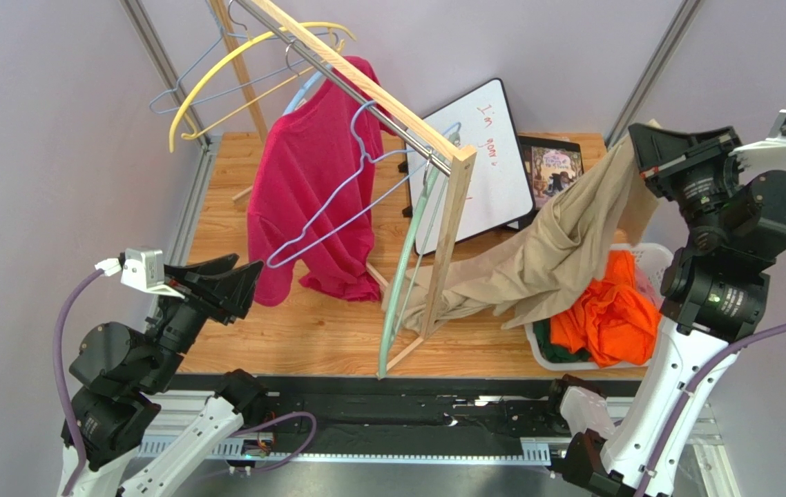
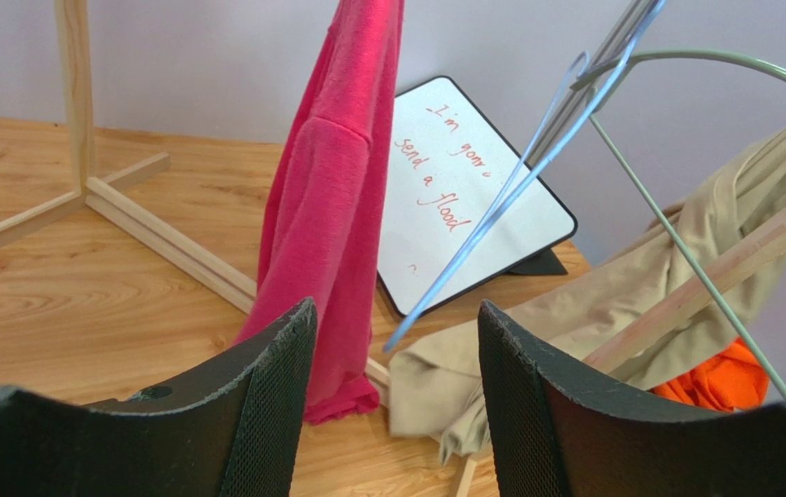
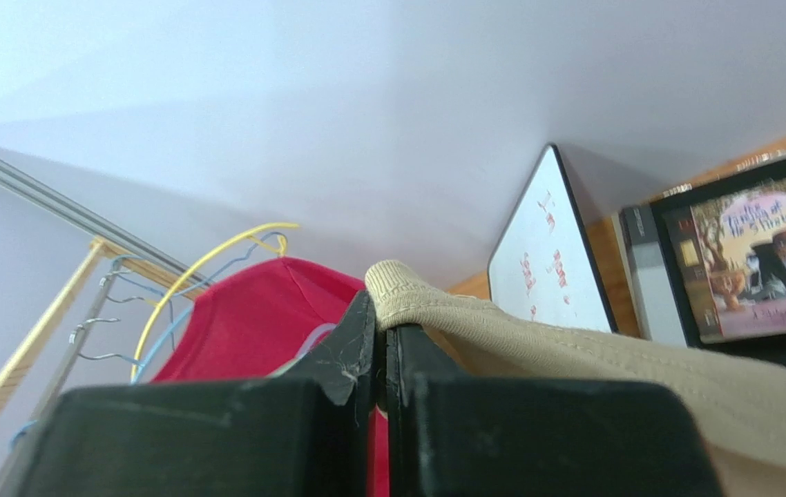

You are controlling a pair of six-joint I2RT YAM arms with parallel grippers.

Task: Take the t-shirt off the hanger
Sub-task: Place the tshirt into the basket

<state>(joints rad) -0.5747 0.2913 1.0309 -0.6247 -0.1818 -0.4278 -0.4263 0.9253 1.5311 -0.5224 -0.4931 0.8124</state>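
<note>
My right fingers are pressed together on the ribbed edge of the beige t-shirt, held high above the white basket. From that pinch the cloth falls away to my left and downward in a long twisted drape. It passes over the orange garment lying in the basket below these fingers. Its far end bunches low down, against the pale green hanger and the upright of the wooden rack. Whether the shirt is looped round that hanger or only lies against it, I cannot tell. My left fingers stand wide apart with nothing between them, high over the wooden tabletop and well apart from the beige cloth. Just ahead of them hangs a crimson shirt, its hem close in front of the fingertips and clear of both. In front of it and a little to the right a blue wire hanger dangles from the rack. Further back a whiteboard with red handwriting leans at a tilt. The bunched lower end of the beige t-shirt lies ahead and to the right of my left fingers, near the foot of the rack. A yellow hanger hangs at the rack's far end, far ahead of both pairs of fingers.
</note>
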